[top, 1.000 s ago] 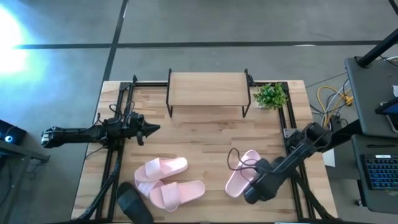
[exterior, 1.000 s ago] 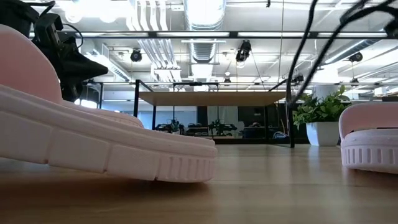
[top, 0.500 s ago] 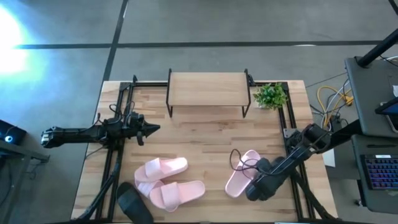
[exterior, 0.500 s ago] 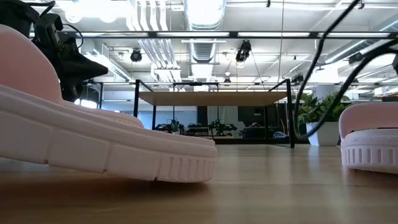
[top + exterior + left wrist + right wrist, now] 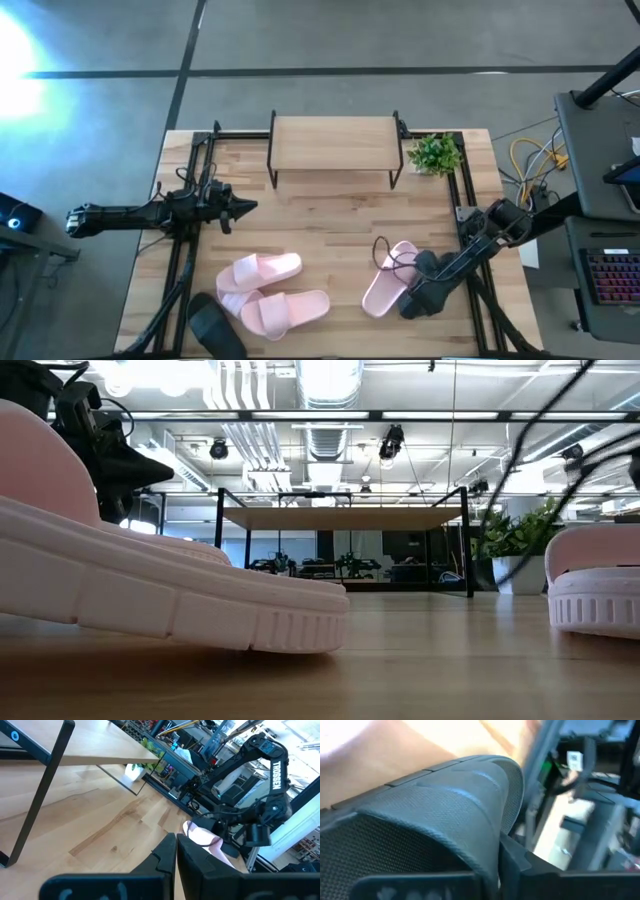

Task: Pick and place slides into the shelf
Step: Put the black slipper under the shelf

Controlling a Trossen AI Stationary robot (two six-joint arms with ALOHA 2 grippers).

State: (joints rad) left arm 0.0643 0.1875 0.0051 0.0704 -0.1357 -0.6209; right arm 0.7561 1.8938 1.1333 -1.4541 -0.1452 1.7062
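The shelf (image 5: 333,143) stands at the table's far middle on thin black legs. Three pink slides (image 5: 258,270) (image 5: 285,310) and a black slide (image 5: 215,325) lie at the near left. Another pink slide (image 5: 388,280) lies near right. My right gripper (image 5: 408,303) sits low just right of it. In the right wrist view, a black slide's textured strap (image 5: 435,805) fills the picture. The arm hides this slide in the high view. My left gripper (image 5: 250,207) hangs shut above the table's left, holding nothing. My right gripper is shut at the black slide's strap. The strap's raised edge (image 5: 495,845) runs down between the two dark fingers (image 5: 545,875). The strap itself hides the place of contact. Whether the slide lies on the table cannot be seen.
A small potted plant (image 5: 435,153) stands right of the shelf. Black frame rails (image 5: 465,200) run along the table's left and right sides. Bare wood (image 5: 330,225) lies between the shelf and the slides.
My right gripper has shifted a little toward the table's right edge, beside the near-right pink slide, and its cables have swung along with it. The slides in view lie where they were.
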